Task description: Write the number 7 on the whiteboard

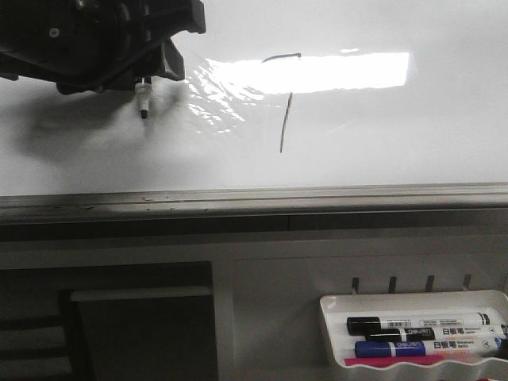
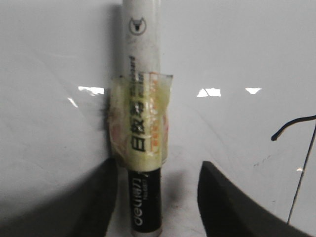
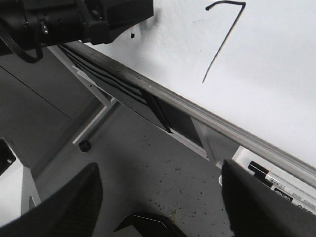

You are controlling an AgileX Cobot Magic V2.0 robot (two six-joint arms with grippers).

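At far left of the front view, the left gripper (image 1: 143,79) is open around a marker (image 1: 144,101), tip aimed down and stuck to the whiteboard (image 1: 397,143) with tape; to its right, well apart, stands the number 7 (image 1: 284,103), which looks complete, its long axis near upright, downstroke slanting slightly left toward the grey lower edge, so little seems left but withdrawing; the right gripper (image 3: 158,197), off the board, holds nothing, fingers spread wide.
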